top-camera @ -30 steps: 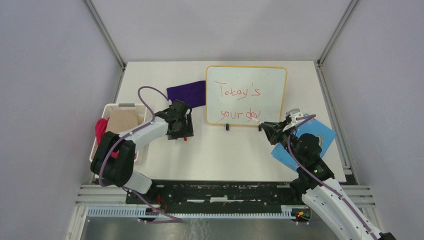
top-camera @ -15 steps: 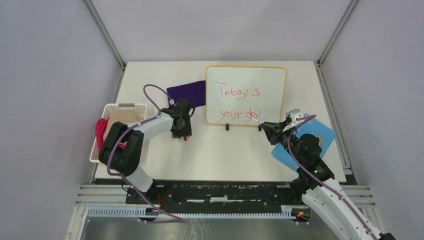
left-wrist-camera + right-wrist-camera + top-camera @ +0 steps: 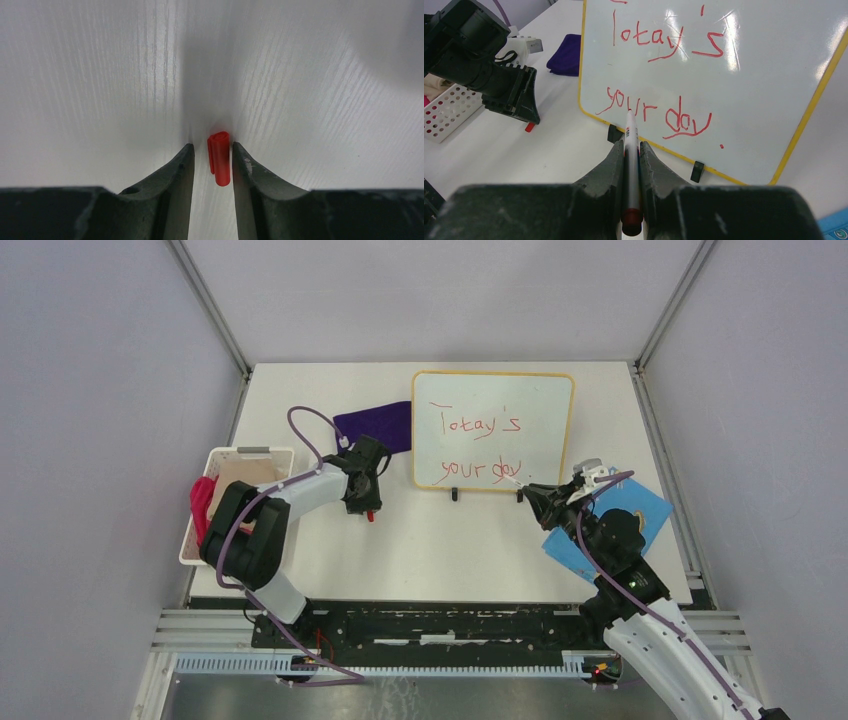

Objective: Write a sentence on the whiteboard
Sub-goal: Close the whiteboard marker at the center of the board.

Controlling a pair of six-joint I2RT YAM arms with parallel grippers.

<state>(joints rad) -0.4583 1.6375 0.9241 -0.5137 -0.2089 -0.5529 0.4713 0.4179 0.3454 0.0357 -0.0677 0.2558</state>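
The whiteboard [image 3: 493, 430] stands propped at the back centre of the table, seen close in the right wrist view [image 3: 749, 100]. The sentence [image 3: 480, 425] on it is red handwriting in two lines, "Today's your day" [image 3: 651, 40]. My right gripper [image 3: 535, 495] is shut on a white marker [image 3: 631, 190] whose tip points at the board's lower edge, a little off its surface. A small red cap [image 3: 220, 160] lies on the table between the fingers of my left gripper [image 3: 212, 146]. The right finger is against the cap and a thin gap shows on the left. From above, the cap [image 3: 370, 517] sits just under the left gripper [image 3: 368, 508].
A purple cloth [image 3: 372, 427] lies left of the board. At the left edge stands a white perforated basket [image 3: 250, 450] with pink and tan items in it. A blue sheet [image 3: 640, 505] lies under the right arm. The board's black feet [image 3: 455, 494] rest on the table.
The left gripper's jaws have narrowed around the red cap, and the left arm has shifted a little. The right arm and marker have not moved.
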